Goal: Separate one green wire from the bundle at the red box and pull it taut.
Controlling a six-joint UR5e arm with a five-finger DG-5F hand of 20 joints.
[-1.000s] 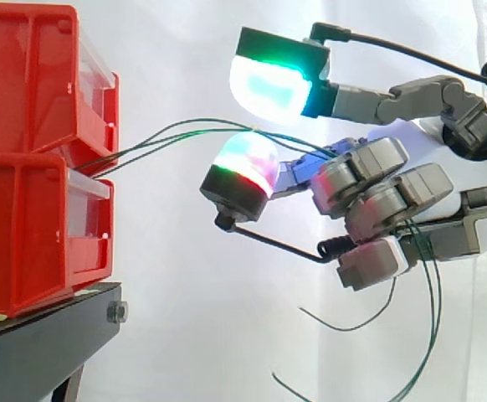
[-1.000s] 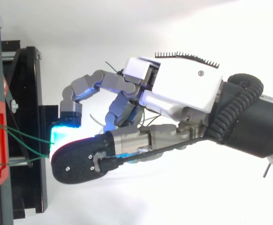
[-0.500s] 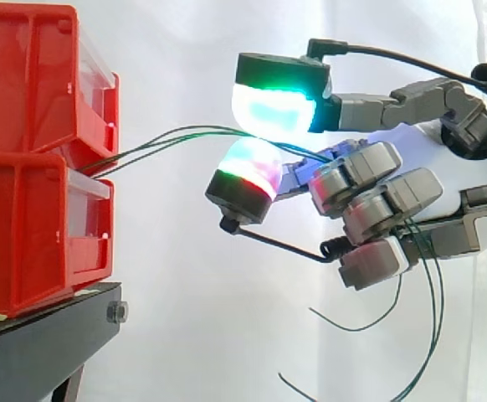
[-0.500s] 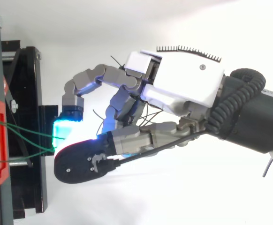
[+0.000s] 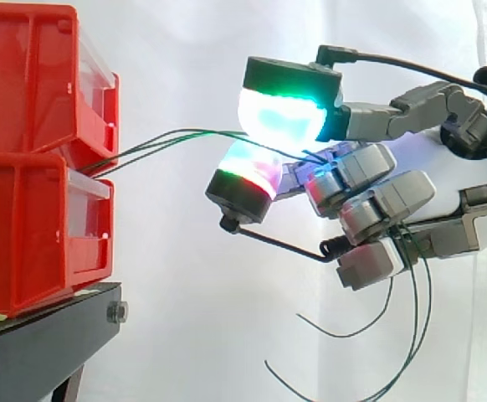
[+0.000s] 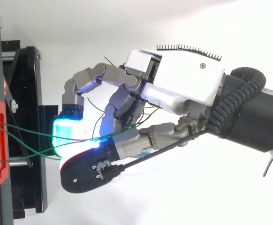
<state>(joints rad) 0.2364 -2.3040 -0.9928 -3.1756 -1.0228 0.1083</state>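
A bundle of green wires (image 5: 176, 134) emerges from the gap between two stacked red bins, the upper bin (image 5: 26, 75) resting on the lower bin (image 5: 26, 234), and runs rightward in a shallow arc across open air to the robot's hand (image 6: 183, 89). In the side view the strands converge as they leave the bins and pass between two glowing fingertips: an upper pad (image 5: 281, 113) lit white, cyan and green, and a lower pad (image 5: 245, 167) lit white, green and red. The two pads sit close together on the wires. The remaining fingers are curled in toward the palm with wire threaded through them. Loose ends (image 5: 411, 335) trail out beneath the hand and hang in slack curves.

The hand is closed around the green wires, well clear of the bins. Whether a single strand has been parted from the others cannot be told, and the span to the bins bows slightly rather than running straight.

From above, several strands cross from the bin at the left edge to the bright cyan pad. The bins stand on a black stand (image 5: 43, 343) before a white curtain (image 5: 185, 318).
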